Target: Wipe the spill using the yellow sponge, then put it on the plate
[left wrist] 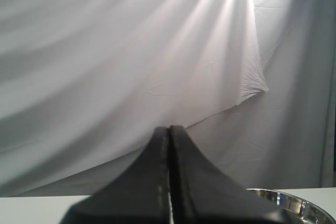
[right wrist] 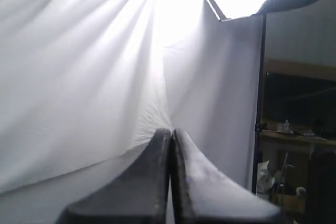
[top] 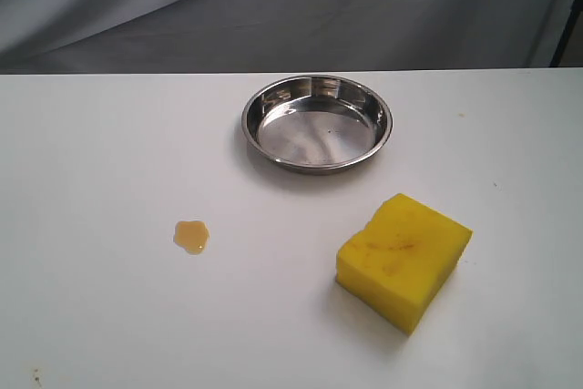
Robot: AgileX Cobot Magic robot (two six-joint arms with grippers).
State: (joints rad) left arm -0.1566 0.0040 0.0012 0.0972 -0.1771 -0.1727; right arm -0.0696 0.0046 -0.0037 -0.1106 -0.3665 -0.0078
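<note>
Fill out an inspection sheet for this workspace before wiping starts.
Surface: white table, one wet spot only.
Job's things: amber spill not yet wiped; yellow sponge lying apart from it, faintly stained; steel plate empty, nearer the backdrop than both.
Clutter: nothing seen beyond a few tiny specks.
End effectors: left end effector shut, empty; right end effector shut, empty; neither shows in the exterior view.
Cables: nothing seen.
Surroundings: grey cloth backdrop; dim shelving in the right wrist view.
</note>
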